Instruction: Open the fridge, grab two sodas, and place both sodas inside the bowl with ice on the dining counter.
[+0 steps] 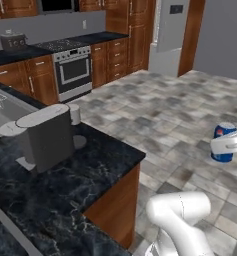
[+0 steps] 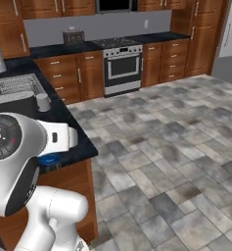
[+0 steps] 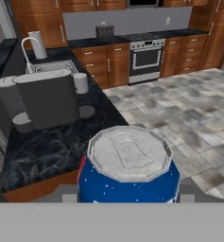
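A blue soda can (image 3: 127, 165) with a silver top and a red mark on its side sits between the fingers of my gripper (image 3: 127, 198), which is shut on it. From the left base view the can (image 1: 223, 131) hangs above the tiled floor, right of the counter, with the gripper (image 1: 229, 144) across its middle. A blue sliver of the can (image 2: 49, 159) peeks out under my arm. The black white-veined marble counter (image 1: 90, 170) with a brown wooden base fits the dining counter. The silver-grey fridge (image 1: 167, 35) stands far back, door open. The bowl is out of view.
A grey coffee machine (image 1: 45, 137) and a small grey cup (image 1: 75, 114) stand on the marble counter, with a sink (image 3: 49, 67) and faucet (image 3: 26, 47) behind them. A stove (image 1: 70, 70) and brown cabinets (image 2: 73, 78) line the back wall. Tiled floor (image 1: 170, 115) spreads to the right.
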Controlling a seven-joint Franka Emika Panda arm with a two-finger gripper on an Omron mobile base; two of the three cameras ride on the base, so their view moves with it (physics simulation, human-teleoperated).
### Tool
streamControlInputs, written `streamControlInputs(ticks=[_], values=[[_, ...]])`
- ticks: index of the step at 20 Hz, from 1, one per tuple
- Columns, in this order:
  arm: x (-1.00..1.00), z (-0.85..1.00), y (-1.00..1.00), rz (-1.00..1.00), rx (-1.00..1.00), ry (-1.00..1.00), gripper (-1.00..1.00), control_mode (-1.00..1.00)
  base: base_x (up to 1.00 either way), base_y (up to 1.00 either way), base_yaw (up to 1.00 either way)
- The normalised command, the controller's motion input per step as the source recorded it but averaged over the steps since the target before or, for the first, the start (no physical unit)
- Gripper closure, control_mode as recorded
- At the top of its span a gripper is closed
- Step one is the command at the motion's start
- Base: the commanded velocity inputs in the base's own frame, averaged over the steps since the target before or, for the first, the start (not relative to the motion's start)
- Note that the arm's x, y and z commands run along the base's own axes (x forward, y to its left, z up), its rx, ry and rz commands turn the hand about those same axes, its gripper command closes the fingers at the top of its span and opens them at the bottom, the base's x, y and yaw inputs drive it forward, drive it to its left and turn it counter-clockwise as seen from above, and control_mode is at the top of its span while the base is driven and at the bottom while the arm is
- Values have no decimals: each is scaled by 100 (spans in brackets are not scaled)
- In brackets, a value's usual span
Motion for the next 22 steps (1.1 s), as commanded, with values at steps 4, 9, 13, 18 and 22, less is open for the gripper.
streamControlInputs(ticks=[4, 9, 13, 18, 22], values=[[0, 0, 0, 0, 0, 0, 100, 100, -100, 95, 0], [0, 0, 0, 0, 0, 0, 100, 100, -100, 30, 0], [0, 0, 0, 0, 0, 0, 100, 100, -100, -42, 0], [0, 0, 0, 0, 0, 0, 100, 100, -100, -29, 0], [0, 0, 0, 0, 0, 0, 100, 100, -100, 26, 0]])
